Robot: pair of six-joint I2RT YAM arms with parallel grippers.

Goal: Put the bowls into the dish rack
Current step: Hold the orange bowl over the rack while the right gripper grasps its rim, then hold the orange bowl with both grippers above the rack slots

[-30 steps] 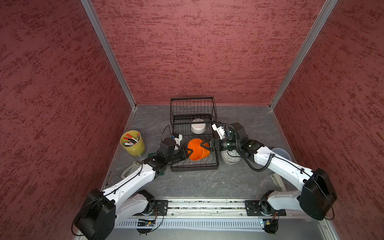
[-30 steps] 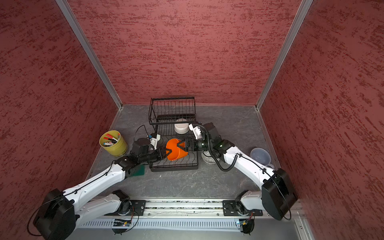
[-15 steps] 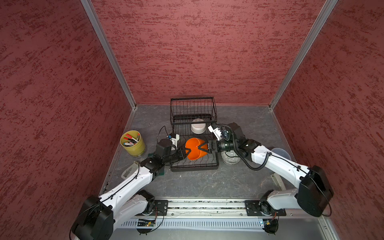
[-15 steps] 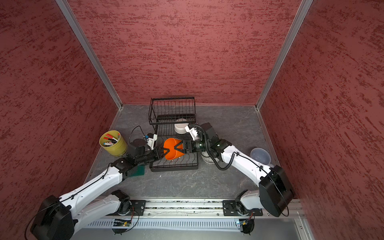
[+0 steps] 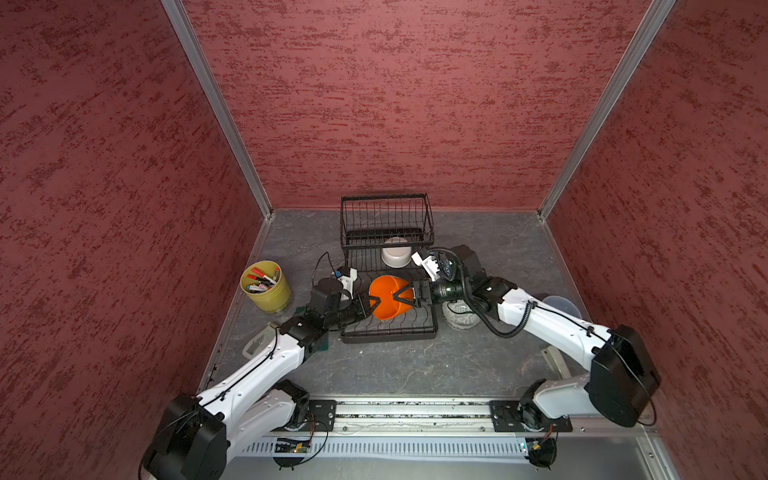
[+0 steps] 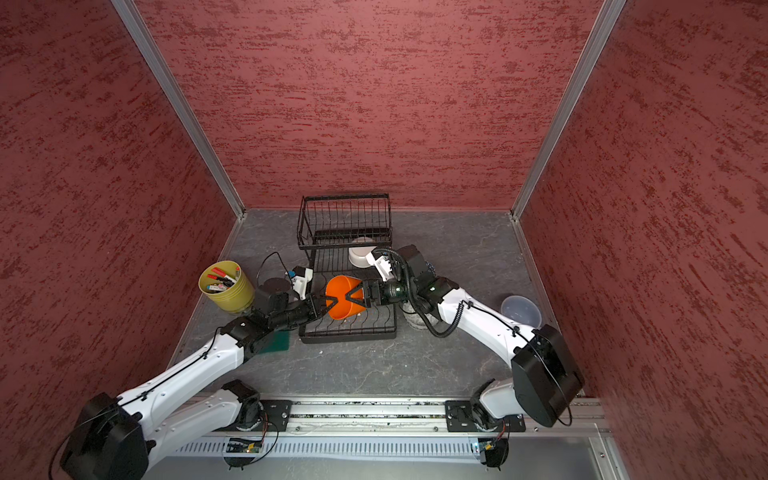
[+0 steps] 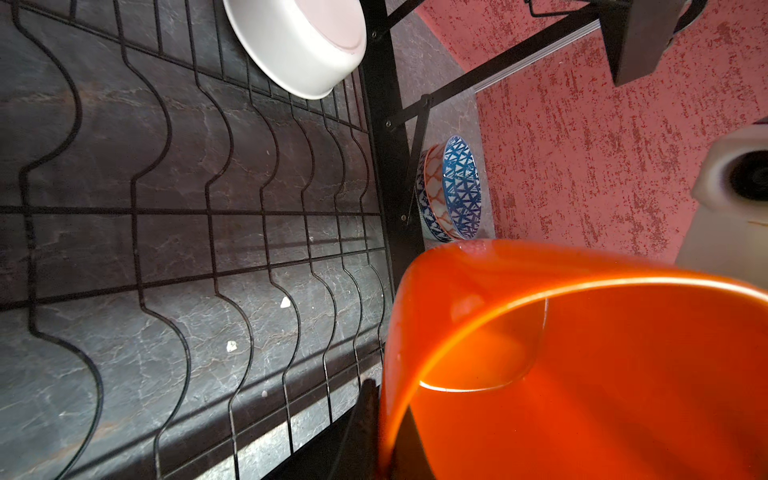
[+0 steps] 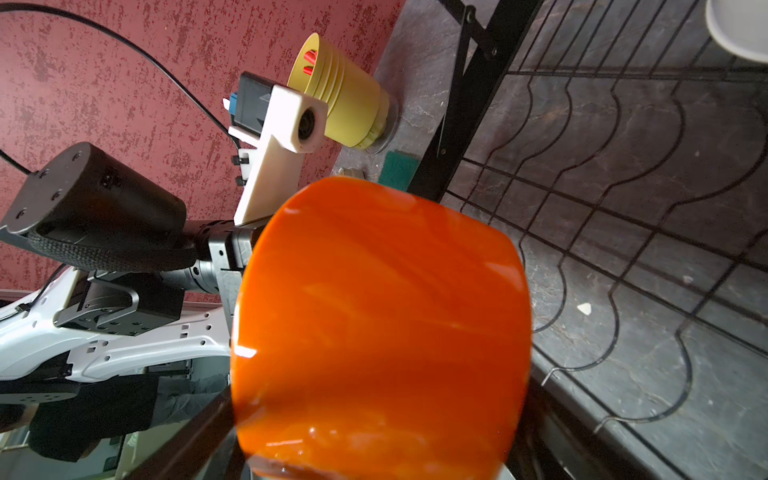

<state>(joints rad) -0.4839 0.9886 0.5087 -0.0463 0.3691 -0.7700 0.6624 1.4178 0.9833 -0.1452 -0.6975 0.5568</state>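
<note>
Above the grey surface and dish rack, left claw pinches the orange bowl; right claw gapes wide around it. Best close squarely on its wall before left releases

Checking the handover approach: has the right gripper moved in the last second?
Yes. In both top views the right gripper has shifted left against the fixed dish rack, further in over its lower tray.

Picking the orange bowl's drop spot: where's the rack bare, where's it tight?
Bare: lower tray slots from the white bowl to the near rail; raised basket. Tight: mid-tray, where left gripper and right gripper meet at the orange bowl; patterned bowls sit outside the tray's right side.
</note>
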